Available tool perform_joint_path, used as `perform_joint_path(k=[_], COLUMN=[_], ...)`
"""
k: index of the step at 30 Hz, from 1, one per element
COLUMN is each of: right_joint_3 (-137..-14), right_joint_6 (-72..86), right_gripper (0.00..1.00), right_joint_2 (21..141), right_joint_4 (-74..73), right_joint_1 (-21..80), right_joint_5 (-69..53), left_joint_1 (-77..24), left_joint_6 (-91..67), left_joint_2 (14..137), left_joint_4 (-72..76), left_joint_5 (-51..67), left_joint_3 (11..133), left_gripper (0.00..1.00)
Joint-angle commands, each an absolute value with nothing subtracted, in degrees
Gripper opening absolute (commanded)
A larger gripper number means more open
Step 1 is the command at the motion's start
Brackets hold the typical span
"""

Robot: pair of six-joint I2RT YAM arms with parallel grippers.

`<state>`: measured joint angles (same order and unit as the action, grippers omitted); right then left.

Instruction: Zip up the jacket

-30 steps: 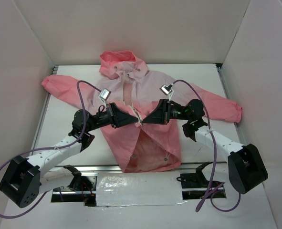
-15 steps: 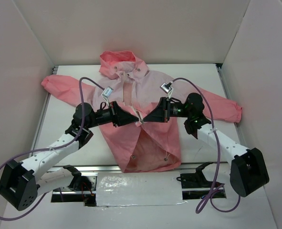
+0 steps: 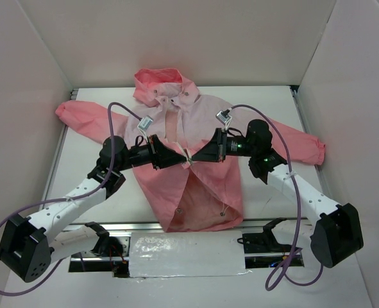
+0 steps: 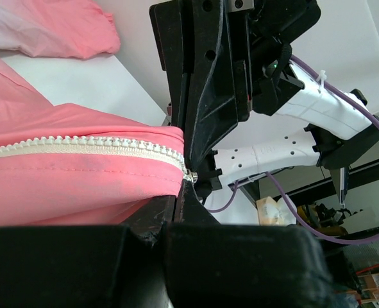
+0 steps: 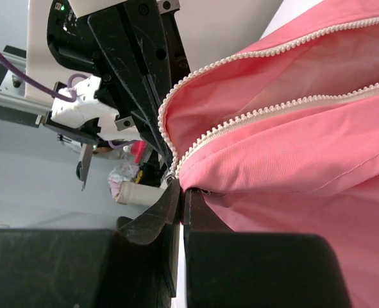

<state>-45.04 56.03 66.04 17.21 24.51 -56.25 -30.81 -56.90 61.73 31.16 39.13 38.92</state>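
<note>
The pink jacket (image 3: pixel 199 192) lies flat on the white table (image 3: pixel 86 160), hood (image 3: pixel 160 80) at the far side, with the lower front spread open. My left gripper (image 3: pixel 183 158) and right gripper (image 3: pixel 195 157) meet tip to tip at the white zipper, mid-chest. In the left wrist view my left gripper (image 4: pixel 181 186) is shut at the metal slider (image 4: pixel 190 174), at the end of the open zipper (image 4: pixel 80 146). In the right wrist view my right gripper (image 5: pixel 181 189) is shut on the jacket fabric just below where the two zipper rows (image 5: pixel 272 112) join.
White walls (image 3: pixel 29 96) box in the table on the left, far and right sides. A metal rail (image 3: pixel 266 226) and a silver taped patch (image 3: pixel 186 253) run along the near edge. The jacket's sleeves (image 3: pixel 298 141) spread to both sides.
Both grippers, still tip to tip on the zipper, have moved a little toward the hood. Both arms' forearms have shifted with them.
</note>
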Motion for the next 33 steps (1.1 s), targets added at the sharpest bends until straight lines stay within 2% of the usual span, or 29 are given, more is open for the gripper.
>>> perform_joint_path(k=[1,12,17,18,26,27,29,32,33], right_joint_3=[-49.6,-51.2,-48.7,-48.2,-46.8,-46.7,-46.8,-48.1,-48.5], right_joint_6=[55.9,53.7,47.7,47.5,42.9,42.7,41.8,40.1,39.6], right_gripper=[0.00,0.00,0.06,0.11,0.28,0.33,0.35,0.46,0.53], right_joint_2=[64.4,65.6,67.0,67.0,66.6,66.5,66.0,65.0,64.7], right_joint_4=[15.5,11.5,8.5,8.8,4.0,3.6,1.5,-2.4,-3.7], right_joint_1=[24.8,24.8,24.8,24.8,24.8,24.8,24.8,24.6,24.7], right_joint_5=[-51.3,-48.4,-48.3,-48.6,-47.4,-47.2,-45.8,-42.8,-41.7], left_joint_1=[-31.3,-31.4,-31.3,-31.4,-31.3,-31.3,-31.4,-31.4,-31.4], left_joint_6=[-55.2,-51.9,-57.4,-58.0,-59.2,-59.5,-60.2,-59.9,-59.7], left_joint_2=[62.1,64.4,68.8,69.1,70.8,71.0,71.4,71.6,71.6], left_joint_4=[33.3,24.4,29.3,30.5,28.1,28.5,29.4,28.7,28.7], left_joint_5=[43.2,41.6,43.0,43.3,43.9,44.1,44.9,45.4,45.5], left_joint_3=[41.0,43.6,43.0,42.7,42.0,41.8,41.1,41.0,41.0], left_gripper=[0.00,0.00,0.00,0.00,0.00,0.00,0.00,0.00,0.00])
